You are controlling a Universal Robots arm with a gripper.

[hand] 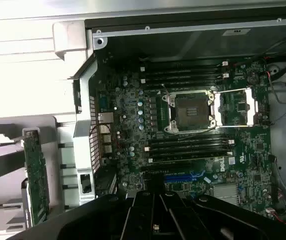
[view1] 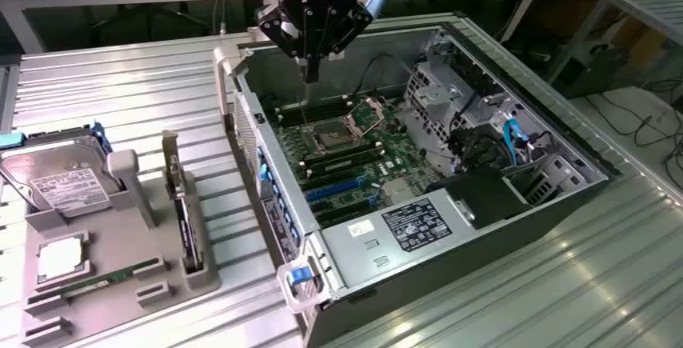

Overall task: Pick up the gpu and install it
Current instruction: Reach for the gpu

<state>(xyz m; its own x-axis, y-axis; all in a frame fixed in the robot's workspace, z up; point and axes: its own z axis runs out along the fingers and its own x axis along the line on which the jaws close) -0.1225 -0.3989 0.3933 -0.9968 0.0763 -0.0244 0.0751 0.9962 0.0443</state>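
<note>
Gpu [view1: 187, 228] not picked up yet: it stands on edge in a slot of the gray tray [view1: 117, 304] on the counter [view1: 128, 92], beside the open computer case [view1: 427, 300] and well apart from the arm [view1: 320, 4]. Nothing is installed, and the blue card slots [view1: 336, 190] on the motherboard look free. The arm hangs over the case, pointing down above the CPU socket [view1: 331, 136] area, jaws pressed together and empty.

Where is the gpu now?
On the exterior view's left, the gpu stands on edge in the grey holder, between the hard drive and the open computer case.
</note>
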